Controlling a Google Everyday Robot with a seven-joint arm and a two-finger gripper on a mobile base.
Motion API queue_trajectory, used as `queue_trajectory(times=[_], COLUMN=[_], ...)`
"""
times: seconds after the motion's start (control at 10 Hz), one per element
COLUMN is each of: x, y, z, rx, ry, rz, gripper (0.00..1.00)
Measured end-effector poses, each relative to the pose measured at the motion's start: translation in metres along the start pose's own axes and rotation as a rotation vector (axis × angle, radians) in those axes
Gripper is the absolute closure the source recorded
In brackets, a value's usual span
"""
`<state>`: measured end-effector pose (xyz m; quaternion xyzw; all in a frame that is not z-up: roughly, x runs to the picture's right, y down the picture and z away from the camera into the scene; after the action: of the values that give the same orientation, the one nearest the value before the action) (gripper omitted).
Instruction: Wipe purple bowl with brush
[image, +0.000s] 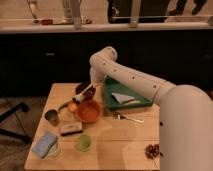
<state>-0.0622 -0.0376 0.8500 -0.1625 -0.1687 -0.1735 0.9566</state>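
The purple bowl sits at the back of the wooden table, just behind the orange bowl. My gripper reaches down from the arm's elbow and hangs over the purple bowl's right rim. It is shut on the brush, whose whitish handle slants down to the left across the bowl. The brush head is hard to tell apart from the bowl.
A green tray with a pale cloth stands right of the bowls. A fork, green cup, metal cup, small box, blue sponge and a dark cluster lie around the table.
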Motion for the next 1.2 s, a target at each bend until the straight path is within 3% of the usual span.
queue_trajectory(times=[0.3,0.8,1.2], x=[-0.007,-0.005,0.018], y=[-0.007,-0.022,-0.026], z=[-0.009,-0.016,-0.021], rx=[0.019,0.037,0.042], ry=[-0.005,0.075,0.135], rz=[-0.021,-0.055,-0.032], gripper=[1.0,1.0,1.0])
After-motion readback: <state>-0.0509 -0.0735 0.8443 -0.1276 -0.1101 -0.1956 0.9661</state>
